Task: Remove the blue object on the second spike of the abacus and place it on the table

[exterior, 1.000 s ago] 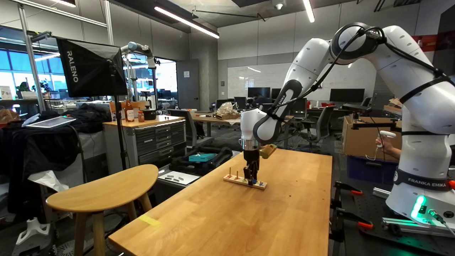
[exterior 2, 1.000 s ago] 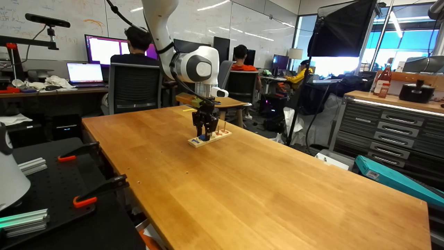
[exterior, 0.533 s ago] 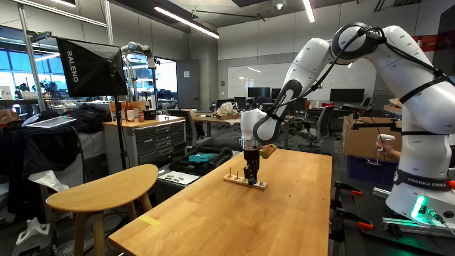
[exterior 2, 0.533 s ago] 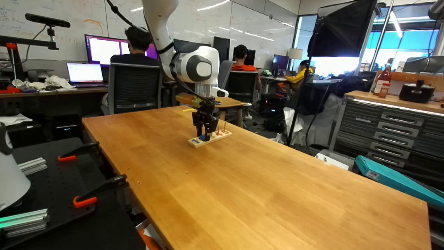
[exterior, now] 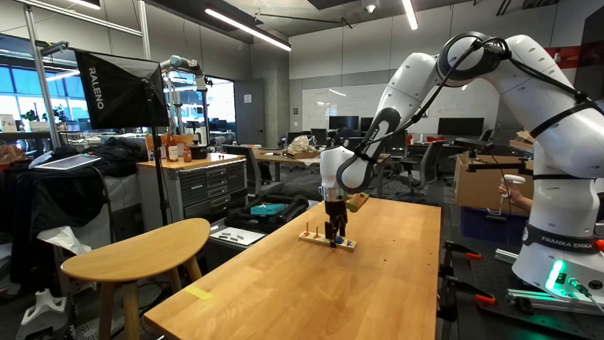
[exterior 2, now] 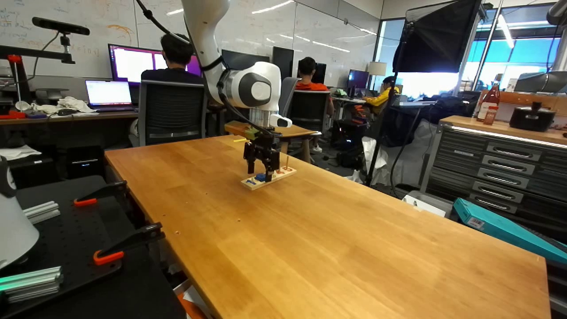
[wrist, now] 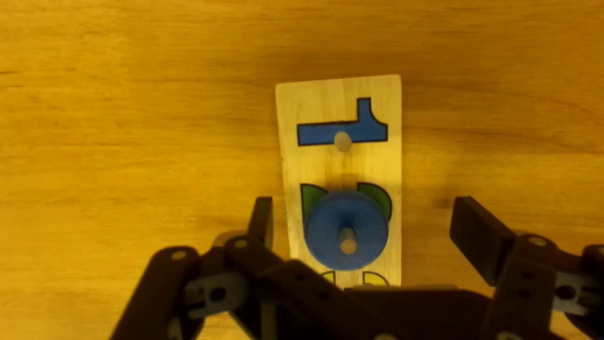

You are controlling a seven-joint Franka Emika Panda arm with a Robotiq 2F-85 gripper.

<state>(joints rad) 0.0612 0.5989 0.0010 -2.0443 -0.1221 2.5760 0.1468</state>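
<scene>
Probable step: ring release | my end effector [wrist: 368,229]: spread, astride blue ring [wrist: 325,232] on second peg [wrist: 348,244] | next: I should close on the ring again.

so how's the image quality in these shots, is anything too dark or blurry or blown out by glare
Wrist view: strong yellow cast, the gripper dark with soft edges, the blue ring standing out clearly; in an exterior view, the whiteboard carries streaks of glare and the window washes out white low down; in an exterior view, a ceiling strip light is overexposed.
</scene>
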